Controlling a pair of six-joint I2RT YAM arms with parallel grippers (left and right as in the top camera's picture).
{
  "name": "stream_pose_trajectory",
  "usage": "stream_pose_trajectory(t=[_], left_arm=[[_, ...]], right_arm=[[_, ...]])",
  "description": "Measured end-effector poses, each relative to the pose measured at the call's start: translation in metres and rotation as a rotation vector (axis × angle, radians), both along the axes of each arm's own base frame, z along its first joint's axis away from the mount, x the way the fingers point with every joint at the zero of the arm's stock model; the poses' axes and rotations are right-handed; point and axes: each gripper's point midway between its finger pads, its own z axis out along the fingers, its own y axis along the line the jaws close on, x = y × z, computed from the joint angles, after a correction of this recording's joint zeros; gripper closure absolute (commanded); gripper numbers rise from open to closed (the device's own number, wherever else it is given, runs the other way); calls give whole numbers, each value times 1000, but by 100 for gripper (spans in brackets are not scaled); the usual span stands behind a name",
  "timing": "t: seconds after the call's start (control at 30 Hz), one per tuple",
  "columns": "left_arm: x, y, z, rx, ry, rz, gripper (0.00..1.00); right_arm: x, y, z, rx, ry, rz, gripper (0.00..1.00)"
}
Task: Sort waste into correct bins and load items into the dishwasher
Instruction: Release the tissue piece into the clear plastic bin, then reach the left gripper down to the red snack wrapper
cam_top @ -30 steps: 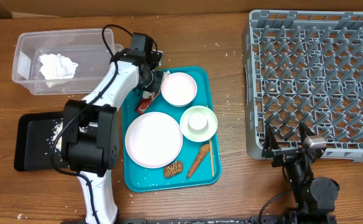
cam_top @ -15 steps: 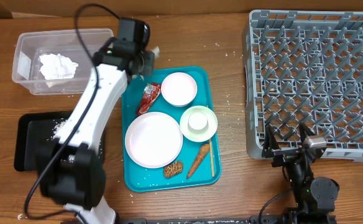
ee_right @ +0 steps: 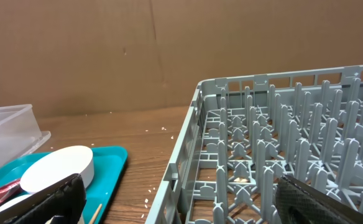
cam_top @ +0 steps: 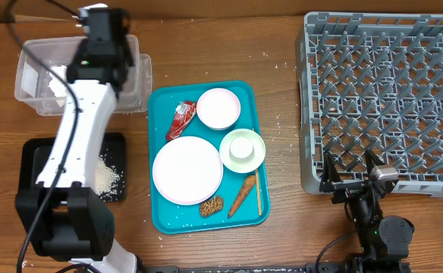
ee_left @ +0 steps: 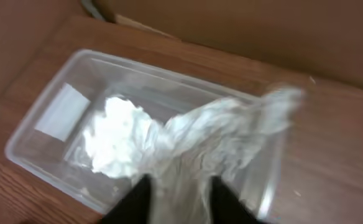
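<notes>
My left gripper [cam_top: 104, 34] hangs over the clear tub [cam_top: 134, 91]. In the left wrist view it [ee_left: 176, 186] is opening, with a crumpled whitish paper piece [ee_left: 225, 130] above the tub [ee_left: 38, 127], where a white napkin [ee_left: 116, 137] lies. The black tray [cam_top: 32, 163] holds rice crumbs [cam_top: 108, 176]. On the teal tray [cam_top: 161, 220] lie a red wrapper [cam_top: 182, 120], a carrot piece [cam_top: 241, 195], a brown chunk [cam_top: 211, 205], a large plate [cam_top: 187, 170], a small plate [cam_top: 218, 108] and a bowl with a cup [cam_top: 242, 149]. My right gripper [cam_top: 350, 178] is open and empty by the grey rack [cam_top: 388, 91].
A thin wooden stick [cam_top: 258, 193] lies on the teal tray beside the carrot piece. White crumbs are scattered on the wood between the teal tray and the rack. A cardboard wall stands behind the table.
My left arm has lifted from the teal tray beside the small plate and swung left to above the clear tub, carrying the whitish paper. The right arm has not moved.
</notes>
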Motion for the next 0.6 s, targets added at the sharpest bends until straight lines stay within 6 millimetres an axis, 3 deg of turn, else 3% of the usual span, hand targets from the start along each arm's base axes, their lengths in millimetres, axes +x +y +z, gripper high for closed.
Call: stream_pose_trajectory(t=[0.07, 0.13, 0.2, 0.27, 0.3, 0.33, 0.37, 0.4, 0.47, 0.6], left_arm=[[1, 20, -3, -7, -6, 41, 10], [0, 25, -10, -26, 10, 43, 14], [-3, 22, -18, -53, 42, 23, 17], [-7, 3, -29, -108, 93, -49, 17], [-9, -7, -34, -135, 119, -88, 24], [-12, -21, -39, -165, 147, -141, 56], [-13, -41, -44, -196, 172, -212, 74], [-13, -57, -47, -213, 185, -262, 82], [-15, -87, -51, -236, 206, -345, 92], [-20, -131, -67, -247, 261, -458, 96]], right_arm=[[0, 0, 0, 0, 1, 0, 0], [0, 0, 0, 0, 0, 0, 0], [0, 0, 0, 0, 0, -1, 0], [0, 0, 0, 0, 1, 0, 0], [0, 0, 0, 0, 1, 0, 0], [0, 0, 0, 0, 1, 0, 0], [0, 0, 0, 0, 1, 0, 0], [0, 0, 0, 0, 1, 0, 0], [0, 0, 0, 0, 1, 0, 0], [0, 0, 0, 0, 1, 0, 0]])
